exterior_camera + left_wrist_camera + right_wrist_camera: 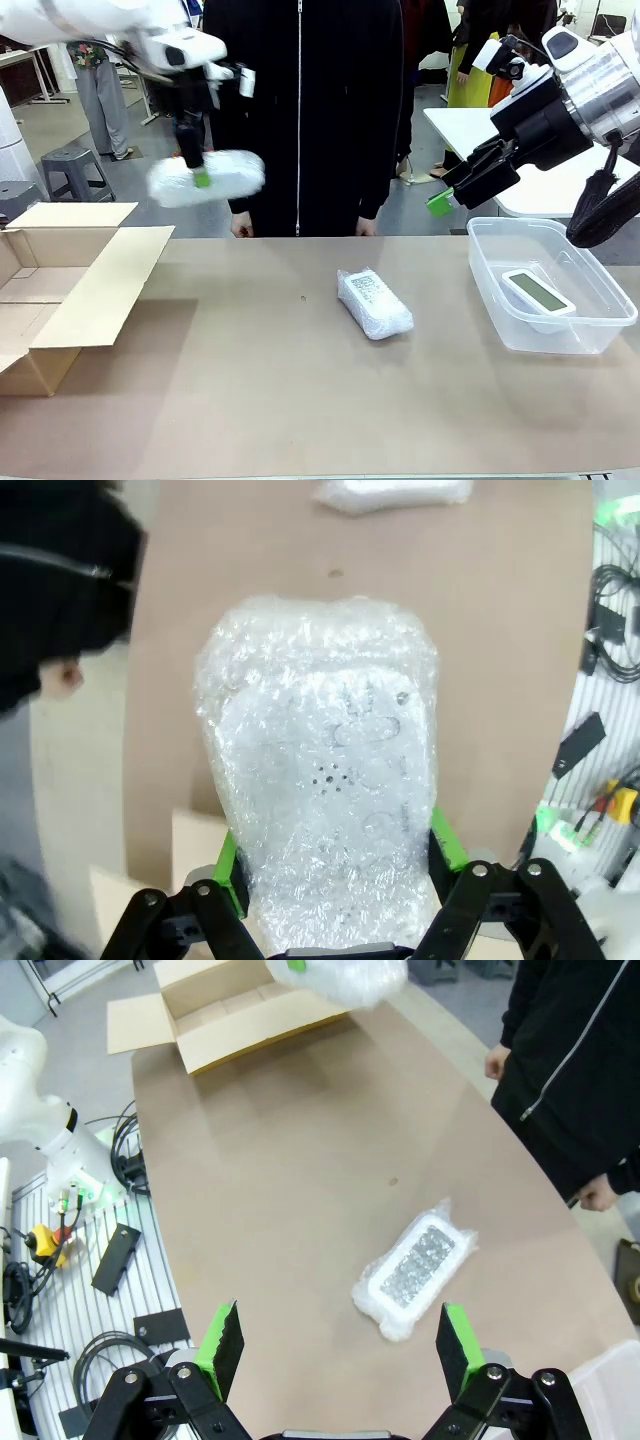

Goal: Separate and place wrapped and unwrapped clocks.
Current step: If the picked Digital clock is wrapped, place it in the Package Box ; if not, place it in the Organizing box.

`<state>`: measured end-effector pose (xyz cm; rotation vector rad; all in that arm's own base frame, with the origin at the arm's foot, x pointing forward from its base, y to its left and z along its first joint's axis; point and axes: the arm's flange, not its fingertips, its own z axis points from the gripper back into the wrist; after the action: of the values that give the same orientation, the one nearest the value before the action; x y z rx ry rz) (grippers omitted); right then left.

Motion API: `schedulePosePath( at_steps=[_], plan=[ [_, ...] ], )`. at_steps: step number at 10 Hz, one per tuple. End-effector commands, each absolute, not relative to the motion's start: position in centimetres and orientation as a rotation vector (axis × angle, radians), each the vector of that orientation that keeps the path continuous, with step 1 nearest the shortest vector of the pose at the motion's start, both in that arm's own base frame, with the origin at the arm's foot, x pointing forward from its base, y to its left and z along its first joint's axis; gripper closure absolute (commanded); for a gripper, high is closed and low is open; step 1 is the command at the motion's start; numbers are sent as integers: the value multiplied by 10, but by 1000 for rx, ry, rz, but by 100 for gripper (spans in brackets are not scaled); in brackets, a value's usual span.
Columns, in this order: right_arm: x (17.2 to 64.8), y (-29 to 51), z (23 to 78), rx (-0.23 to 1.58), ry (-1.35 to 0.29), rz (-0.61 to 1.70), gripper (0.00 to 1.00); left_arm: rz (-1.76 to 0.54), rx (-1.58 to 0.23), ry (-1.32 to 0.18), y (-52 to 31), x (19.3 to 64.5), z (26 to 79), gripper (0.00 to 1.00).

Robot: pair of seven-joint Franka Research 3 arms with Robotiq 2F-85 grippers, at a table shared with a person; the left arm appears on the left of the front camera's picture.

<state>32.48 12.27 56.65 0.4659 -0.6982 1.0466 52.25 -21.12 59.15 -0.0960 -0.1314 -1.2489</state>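
Left gripper point(202, 180) is clamped on one wrapped clock point(235, 172), pads across its short width, up in the air over the worktop's point(250, 400) far left edge. It's a whitish bubble-wrap lump, long axis left-right, roughly level. The other wrapped clock point(374, 302) lies flat mid-worktop, angled diagonally. Right gripper point(447, 192) hangs wide open and empty by the clear tub point(520, 345) holding the bare clock point(537, 291), screen up.

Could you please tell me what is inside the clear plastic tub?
One bare white digital clock lies screen-up on the floor of the tub; the clock's underside is hidden.
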Motion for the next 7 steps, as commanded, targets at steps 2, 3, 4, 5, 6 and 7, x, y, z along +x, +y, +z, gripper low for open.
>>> schedulePosePath(
  at_steps=[2, 3, 4, 5, 6, 7],
  plan=[
    [326, 123, 566, 485, -700, 1050, 0, -801, -128, -104, -122, 518, 605, 19],
    [326, 123, 566, 485, -700, 1050, 0, -648, -164, -95, -85, 516, 597, 19],
    [326, 123, 566, 485, -700, 1050, 0, -502, -180, -91, -51, 513, 586, 19],
    [326, 123, 566, 485, -700, 1050, 0, -389, -177, -84, -20, 508, 571, 19],
    [326, 123, 566, 485, -700, 1050, 0, -317, -181, -78, 5, 498, 556, 19],
    [326, 123, 566, 485, -700, 1050, 0, -240, -148, -75, 25, 487, 540, 19]
  ],
)
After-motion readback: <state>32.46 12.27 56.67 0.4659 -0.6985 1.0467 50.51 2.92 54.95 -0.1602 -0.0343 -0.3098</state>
